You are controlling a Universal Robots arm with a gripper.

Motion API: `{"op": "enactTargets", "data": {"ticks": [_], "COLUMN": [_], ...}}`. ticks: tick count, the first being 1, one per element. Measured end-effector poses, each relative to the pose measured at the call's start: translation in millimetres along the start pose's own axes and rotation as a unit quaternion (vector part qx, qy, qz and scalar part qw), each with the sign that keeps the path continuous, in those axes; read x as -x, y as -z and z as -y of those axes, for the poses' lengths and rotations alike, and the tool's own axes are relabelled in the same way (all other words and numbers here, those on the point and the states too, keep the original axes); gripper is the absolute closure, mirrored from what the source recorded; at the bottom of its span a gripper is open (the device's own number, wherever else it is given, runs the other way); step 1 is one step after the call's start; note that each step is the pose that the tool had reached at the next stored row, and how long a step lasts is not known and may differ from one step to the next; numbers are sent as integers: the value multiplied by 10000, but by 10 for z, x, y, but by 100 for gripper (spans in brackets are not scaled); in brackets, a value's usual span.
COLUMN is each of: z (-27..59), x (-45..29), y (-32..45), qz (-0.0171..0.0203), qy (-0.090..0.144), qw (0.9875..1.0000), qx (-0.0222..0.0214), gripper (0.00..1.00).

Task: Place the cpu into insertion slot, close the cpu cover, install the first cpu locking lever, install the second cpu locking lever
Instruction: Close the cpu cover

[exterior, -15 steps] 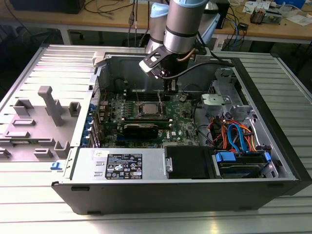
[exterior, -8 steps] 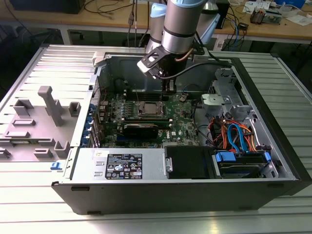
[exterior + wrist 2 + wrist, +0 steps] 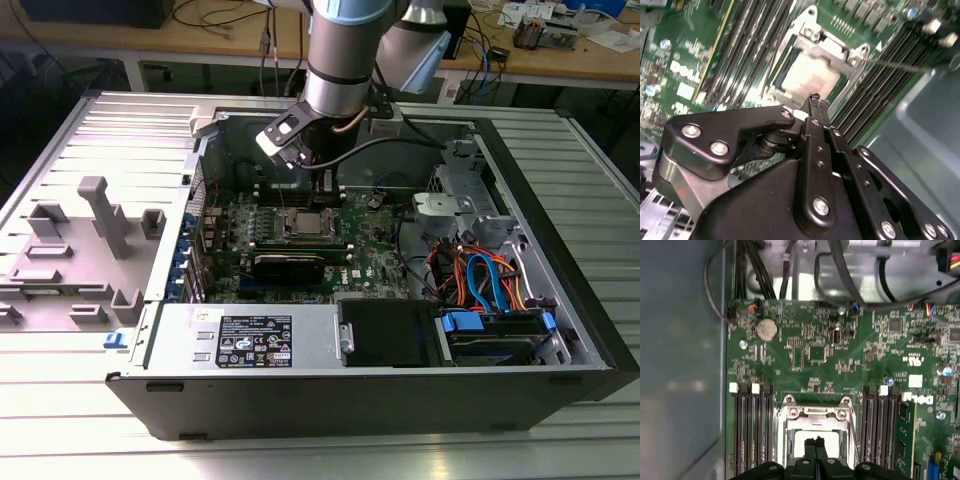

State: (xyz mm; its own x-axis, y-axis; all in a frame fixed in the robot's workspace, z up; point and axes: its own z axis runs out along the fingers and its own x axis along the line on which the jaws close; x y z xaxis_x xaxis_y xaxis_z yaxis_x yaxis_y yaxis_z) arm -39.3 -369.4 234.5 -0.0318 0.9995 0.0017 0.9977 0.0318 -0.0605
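A black desktop computer case (image 3: 350,405) lies open on its side on a ribbed metal table (image 3: 80,440). The grey robot arm (image 3: 340,60) reaches down into the case from its far edge. A silver power supply (image 3: 250,335) runs along the case's near wall, and orange and blue cables (image 3: 480,280) are bundled toward the near corner on the exterior view's right. The green motherboard (image 3: 810,365) covers the case floor. Black memory slots (image 3: 752,425) run along both sides of the insertion slot (image 3: 790,435), which sits near the middle of the board. The cpu cover (image 3: 832,52) lies flat over the slot. The cpu (image 3: 807,77) rests inside the slot, its pale metal top showing through the cover's window. A thin metal lever rod (image 3: 900,65) angles away from one corner of the socket over the neighbouring memory slots. The gripper (image 3: 815,101) hovers just above the cpu, its two black fingers (image 3: 810,444) pressed together with nothing between them. A round coin battery (image 3: 766,329) sits on the board beyond the socket, toward the case wall.
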Motion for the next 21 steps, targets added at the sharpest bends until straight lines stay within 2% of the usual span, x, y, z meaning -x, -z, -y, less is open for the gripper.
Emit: {"op": "enactTargets", "data": {"ticks": [3,17,21], "z": [70,72,110], "x": [7,6,6], "y": [-35,-38,-51], "qz": [1,1,1], "qy": [15,22,22], "qw": [10000,10000,10000], "qx": [0,0,0], "gripper": [89,89,89]}}
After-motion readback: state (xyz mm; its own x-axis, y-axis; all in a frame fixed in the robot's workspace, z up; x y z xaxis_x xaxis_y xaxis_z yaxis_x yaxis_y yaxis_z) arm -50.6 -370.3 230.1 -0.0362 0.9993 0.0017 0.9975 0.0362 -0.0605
